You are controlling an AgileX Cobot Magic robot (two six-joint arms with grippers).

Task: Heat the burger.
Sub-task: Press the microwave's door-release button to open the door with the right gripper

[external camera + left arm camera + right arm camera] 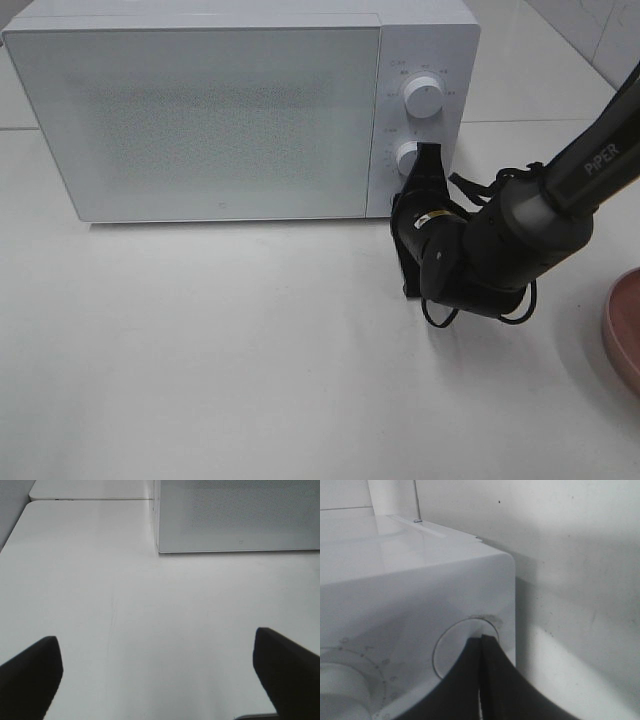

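**Colours and patterns.** We see a white microwave (420, 40); its door (200, 120) carries a fine grey dot pattern, densest at the centre and fading toward the edges. The upper knob (424, 95) and lower knob (403, 156) are white, ringed by small grey markings. The right gripper (430, 152) is black, as is its arm (560, 190), which bears pale lettering, PIPER. The left gripper (157, 652) is likewise black. We note a plain white table (200, 350) and a pink plate (625, 330).
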